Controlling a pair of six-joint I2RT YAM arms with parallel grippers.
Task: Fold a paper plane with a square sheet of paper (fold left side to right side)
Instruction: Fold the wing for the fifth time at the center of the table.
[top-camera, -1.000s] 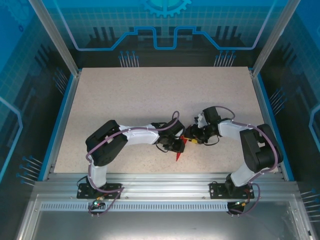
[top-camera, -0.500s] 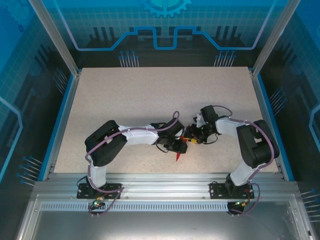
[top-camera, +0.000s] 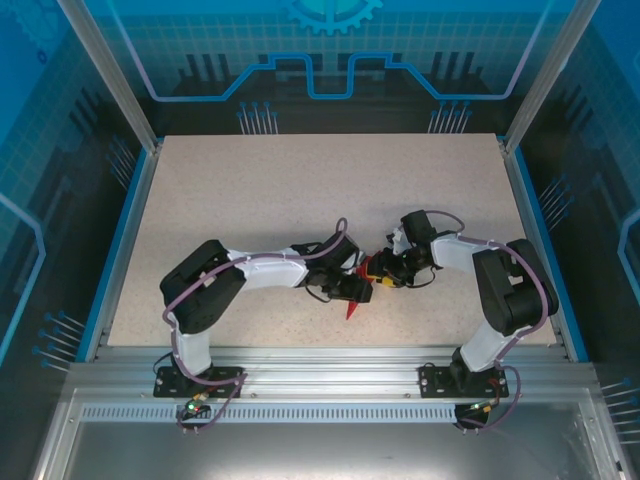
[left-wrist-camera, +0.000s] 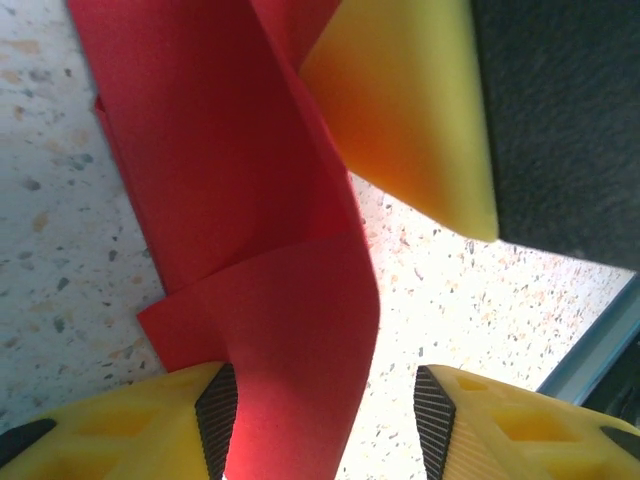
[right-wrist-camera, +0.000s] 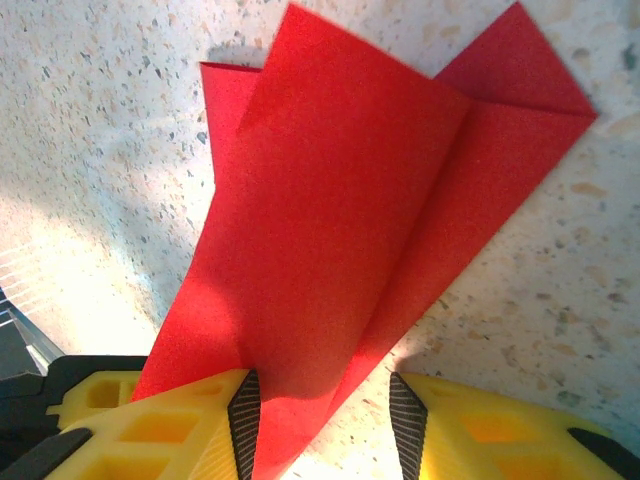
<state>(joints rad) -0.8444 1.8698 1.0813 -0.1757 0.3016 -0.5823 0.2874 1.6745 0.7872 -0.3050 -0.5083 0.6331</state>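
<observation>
Creased into a dart, the paper plane (right-wrist-camera: 340, 220) sits between the spread jaws of left gripper (left-wrist-camera: 325, 420) and right gripper (right-wrist-camera: 325, 415); finishing folds likely remain.

We count: one paper plane (top-camera: 352, 307), 6 o'clock on one table (top-camera: 300, 190); two arms, left arm (top-camera: 265, 272) and right arm (top-camera: 505, 290); two grippers, left gripper (top-camera: 355, 290) and right gripper (top-camera: 377, 277).

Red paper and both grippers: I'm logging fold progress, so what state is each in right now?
red paper: creased into a pointed shape, one flap raised.
left gripper: open, the paper's flap between its jaws, against one pad.
right gripper: open, the paper between its jaws, not clamped.
</observation>
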